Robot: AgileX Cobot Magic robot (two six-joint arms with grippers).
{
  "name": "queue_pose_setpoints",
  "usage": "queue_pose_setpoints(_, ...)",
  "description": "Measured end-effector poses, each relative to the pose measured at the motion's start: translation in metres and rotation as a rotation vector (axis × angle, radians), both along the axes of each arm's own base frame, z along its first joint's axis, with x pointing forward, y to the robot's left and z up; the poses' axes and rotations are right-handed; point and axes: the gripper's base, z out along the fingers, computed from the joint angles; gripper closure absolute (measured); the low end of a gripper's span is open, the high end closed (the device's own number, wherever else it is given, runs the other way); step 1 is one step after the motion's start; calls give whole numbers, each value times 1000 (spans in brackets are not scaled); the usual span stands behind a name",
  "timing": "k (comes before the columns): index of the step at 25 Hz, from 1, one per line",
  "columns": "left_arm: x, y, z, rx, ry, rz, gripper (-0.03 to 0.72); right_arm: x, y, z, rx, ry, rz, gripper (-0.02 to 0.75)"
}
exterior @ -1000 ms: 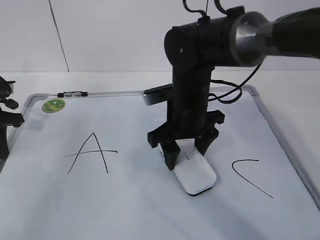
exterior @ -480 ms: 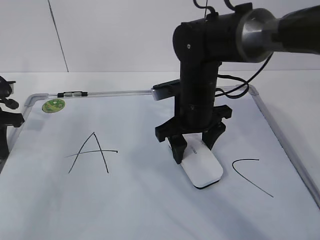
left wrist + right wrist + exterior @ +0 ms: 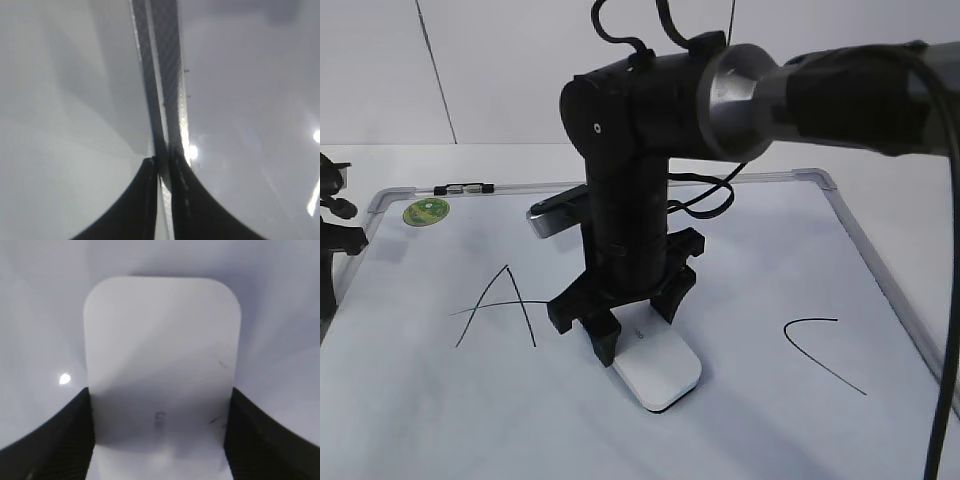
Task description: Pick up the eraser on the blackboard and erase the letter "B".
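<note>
The white eraser (image 3: 660, 372) lies flat on the blackboard (image 3: 770, 250), a white dry-erase board with a grey frame. It sits between the black "A" (image 3: 505, 305) and the black "C" (image 3: 820, 350). My right gripper (image 3: 632, 325) reaches down from above and is shut on the eraser's far end. In the right wrist view the eraser (image 3: 160, 350) fills the space between both fingers of the gripper (image 3: 157, 440). No letter "B" shows; the arm hides part of the board's middle. My left gripper (image 3: 162, 165) is shut, over the board's frame strip (image 3: 167, 75).
A round green sticker (image 3: 426, 211) and a small black-and-clear clip (image 3: 465, 187) sit at the board's top left. The left arm's dark body (image 3: 332, 240) stands at the left edge. The board's right frame (image 3: 880, 270) runs down the right side.
My right gripper slid the eraser first a little right, then left across the board's middle, toward the "A". The left arm has not moved.
</note>
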Motion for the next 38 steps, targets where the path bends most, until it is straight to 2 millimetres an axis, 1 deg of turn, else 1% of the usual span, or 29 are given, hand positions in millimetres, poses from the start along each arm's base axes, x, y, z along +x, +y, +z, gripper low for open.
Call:
queue_pose_setpoints(4, 0, 0, 0, 2, 2, -1, 651, 0, 4, 0, 28, 16, -1, 186)
queue_pose_setpoints(13, 0, 0, 0, 5, 2, -3, 651, 2, 5, -4, 20, 16, 5, 186)
queue_pose_setpoints(17, 0, 1, 0, 6, 2, -4, 651, 8, -1, -5, 23, 22, -18, 186)
queue_pose_setpoints(20, 0, 1, 0, 6, 2, -4, 651, 19, -9, -6, 52, 37, -66, 187)
queue_pose_setpoints(22, 0, 1, 0, 6, 2, -4, 651, 30, -18, -6, 76, 28, -113, 187)
queue_pose_setpoints(28, 0, 0, 0, 5, 1, -3, 651, 67, -63, -6, 110, -15, -268, 186)
queue_pose_setpoints(31, 0, 0, 0, 5, 1, -3, 651, 79, -82, -5, 114, -24, -324, 187)
queue_pose_setpoints(33, 0, 0, 0, 5, 1, -3, 651, 81, -86, -5, 116, -26, -336, 187)
queue_pose_setpoints(38, 0, 0, 0, 3, 1, -2, 651, 84, -85, 0, 116, -19, -336, 187)
